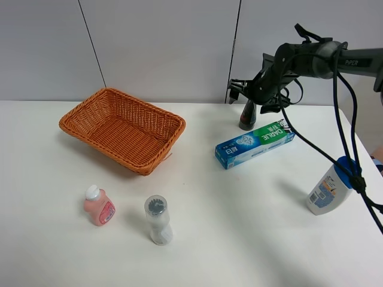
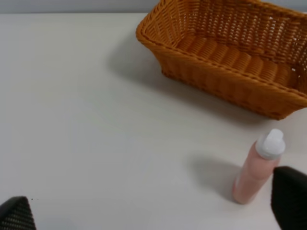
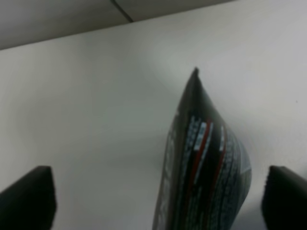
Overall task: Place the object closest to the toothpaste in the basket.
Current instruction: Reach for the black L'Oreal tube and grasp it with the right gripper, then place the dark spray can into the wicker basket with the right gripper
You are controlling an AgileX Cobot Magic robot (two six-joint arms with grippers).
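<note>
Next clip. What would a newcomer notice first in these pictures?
First, the right gripper, open above a dark tube that stands near the table's back edge, just behind the blue-green toothpaste box. Next, the orange wicker basket at back left, with nothing in it.

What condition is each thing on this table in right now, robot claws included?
basket: upright, empty.
toothpaste box: lying flat.
dark tube: standing on end, not gripped.
pink bottle: standing, white cap on.
clear bottle: standing, capped.
white bottle: standing, blue cap on.
left gripper: open, holding nothing.
right gripper: open, facing the dark tube.
</note>
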